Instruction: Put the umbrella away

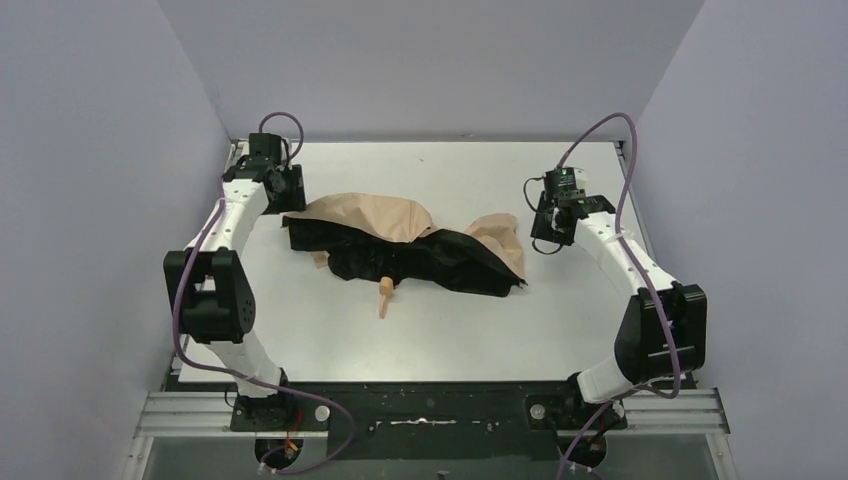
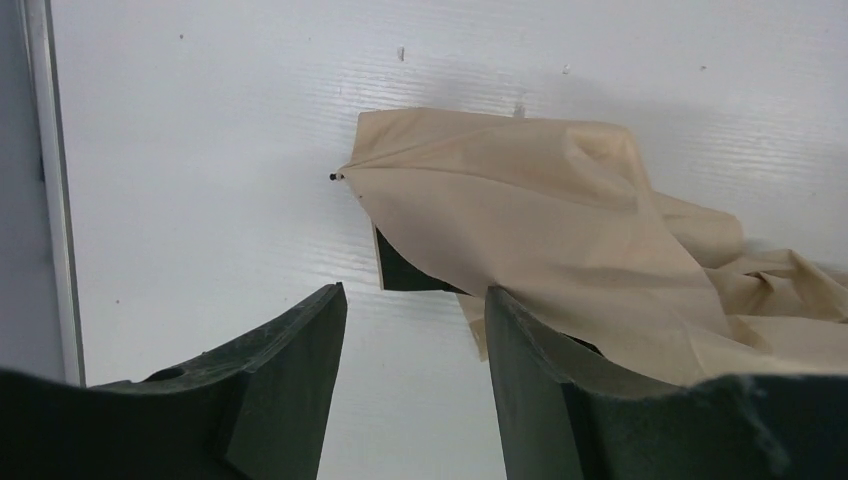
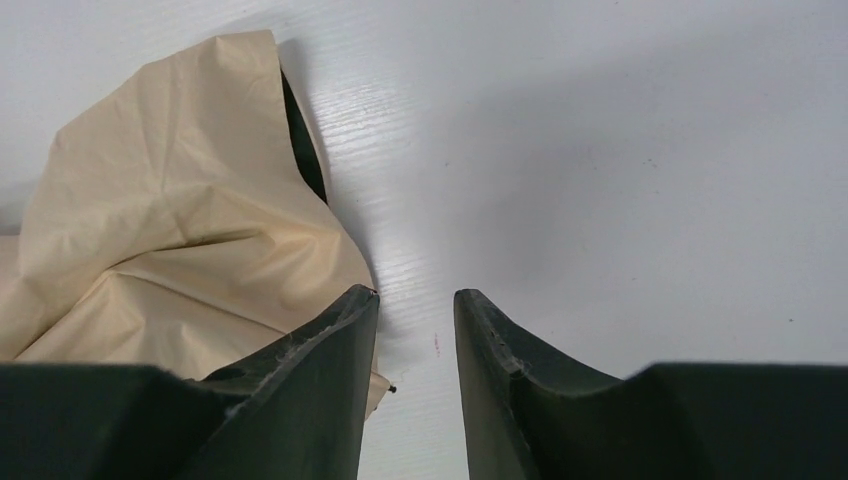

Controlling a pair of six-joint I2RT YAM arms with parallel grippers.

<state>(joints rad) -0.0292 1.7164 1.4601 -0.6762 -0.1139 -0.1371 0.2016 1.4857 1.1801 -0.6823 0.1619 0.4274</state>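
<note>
The umbrella [image 1: 372, 217] lies collapsed and spread across the middle of the white table [image 1: 470, 330], tan fabric on top and black underside showing. Its small tan handle [image 1: 384, 297] points toward the near edge. My left gripper [image 1: 291, 187] hangs at the canopy's left end. In the left wrist view this gripper [image 2: 415, 300] is open over bare table, with the tan fabric [image 2: 520, 200] just past the right finger [image 2: 560, 390]. My right gripper [image 1: 553, 226] is at the canopy's right end. It [image 3: 417, 298] is open, narrower, with only table in its gap and the fabric [image 3: 180, 220] beside its left finger [image 3: 300, 400].
Lilac walls close in the table on the left, back and right. A metal rail [image 1: 430, 410] carries both arm bases at the near edge. The table's left border strip [image 2: 45, 200] shows in the left wrist view. A black rib tip [image 3: 392, 388] pokes out beside my right gripper.
</note>
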